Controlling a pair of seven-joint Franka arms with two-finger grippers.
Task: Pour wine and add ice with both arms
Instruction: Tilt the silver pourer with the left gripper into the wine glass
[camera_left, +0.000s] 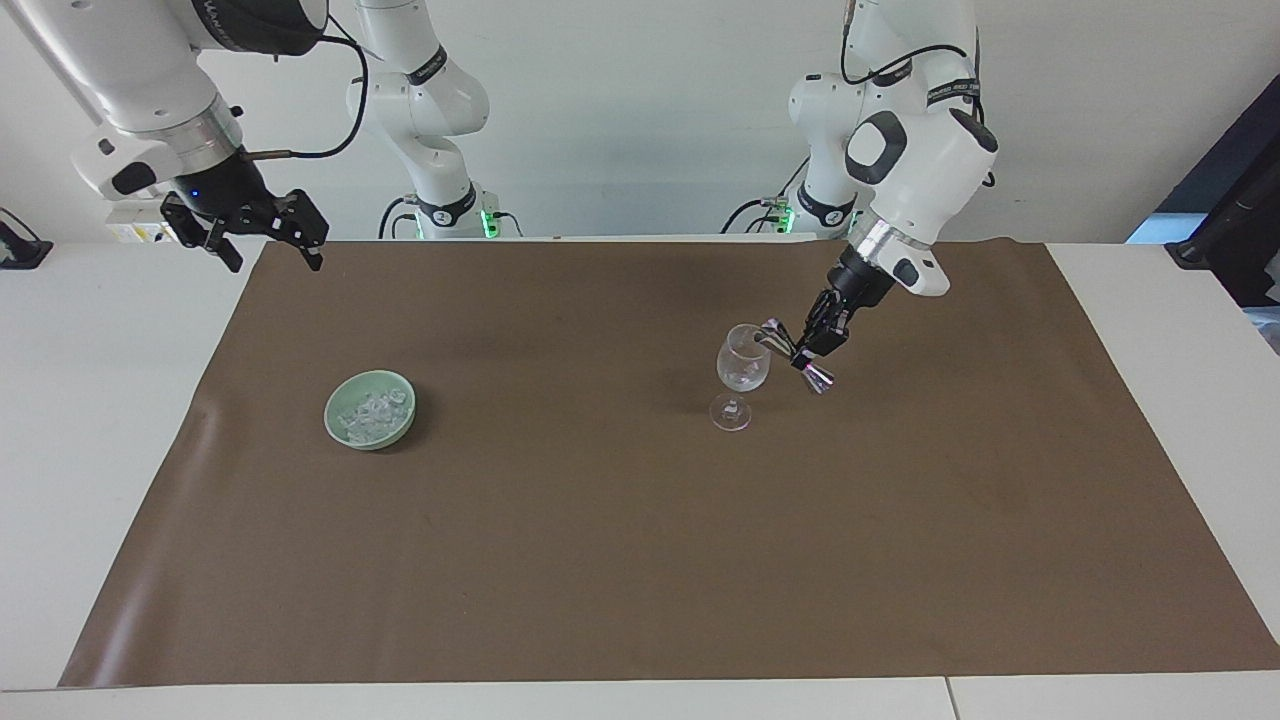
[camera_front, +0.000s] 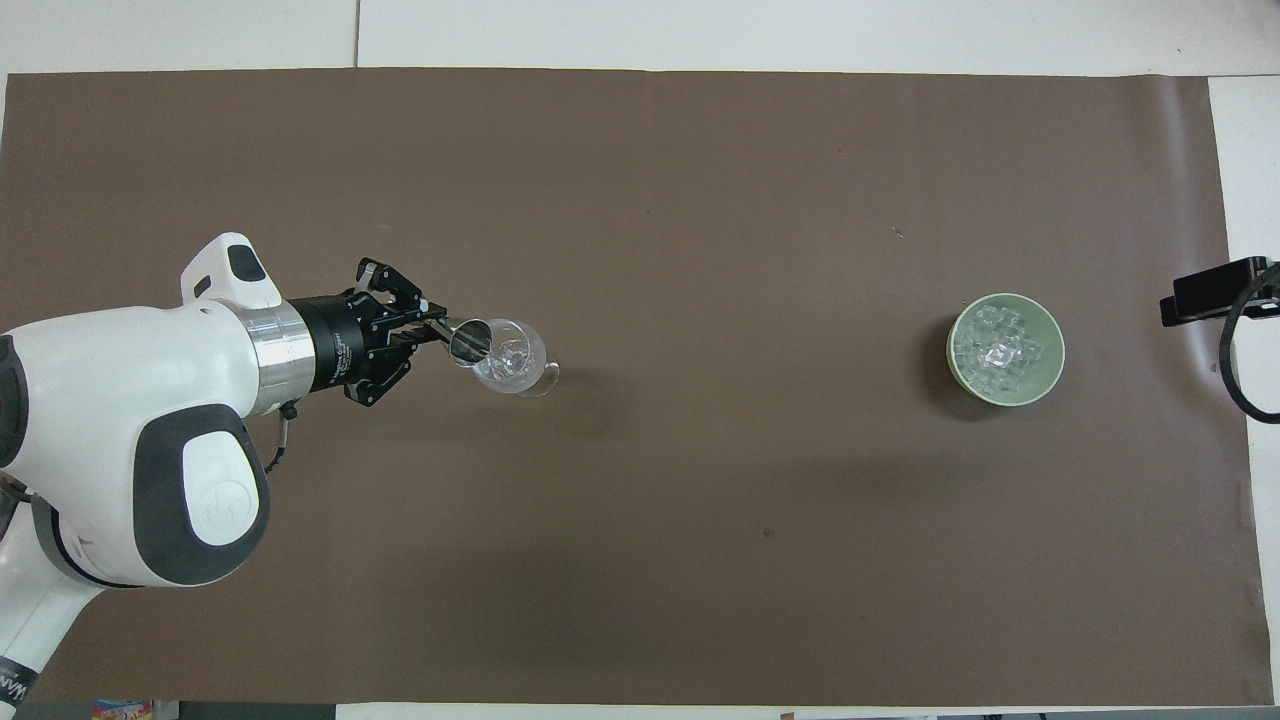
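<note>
A clear stemmed glass (camera_left: 743, 366) stands upright on the brown mat toward the left arm's end; it also shows in the overhead view (camera_front: 512, 358). My left gripper (camera_left: 801, 352) is shut on a small metal jigger (camera_left: 772, 331) and holds it tilted, mouth at the glass's rim. The overhead view shows the left gripper (camera_front: 432, 332) and the jigger (camera_front: 468, 341) too. Ice (camera_left: 372, 408) fills a pale green bowl (camera_left: 331, 415) toward the right arm's end; the overhead view shows the ice (camera_front: 1003, 350) and the bowl (camera_front: 954, 352). My right gripper (camera_left: 274, 256) waits open and empty above the mat's side edge.
A brown mat (camera_left: 620, 560) covers most of the white table (camera_left: 110, 420). A dark stand (camera_left: 1235, 240) sits off the table at the left arm's end. Only a black part of the right gripper (camera_front: 1212, 291) shows at the overhead view's edge.
</note>
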